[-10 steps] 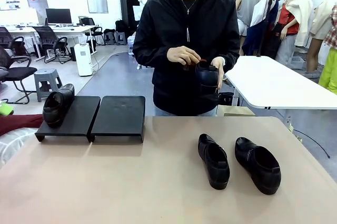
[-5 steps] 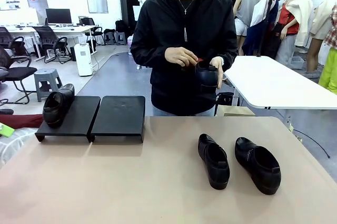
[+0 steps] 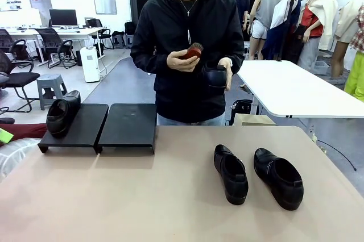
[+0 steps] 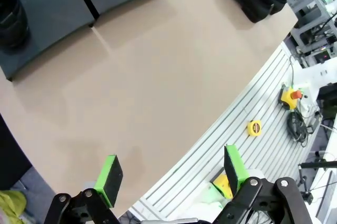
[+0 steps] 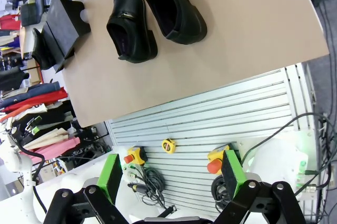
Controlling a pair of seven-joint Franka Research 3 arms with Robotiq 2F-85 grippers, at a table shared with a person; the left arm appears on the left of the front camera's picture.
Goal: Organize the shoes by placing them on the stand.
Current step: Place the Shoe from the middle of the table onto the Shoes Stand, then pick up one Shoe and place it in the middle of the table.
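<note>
Left gripper (image 4: pixel 171 169), right gripper (image 5: pixel 171 174) hanging spread, empty; right-side shoes (image 3: pixel 230 174) lying close together, grasping one risking shoving other

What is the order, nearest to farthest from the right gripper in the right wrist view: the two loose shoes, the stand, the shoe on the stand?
1. Two loose glossy black leather shoes, one beside the other, on the tan table: too close to call.
2. Matte-black flat stand, at the table's far left.
3. Black shoe on the stand, at its far end.
</note>
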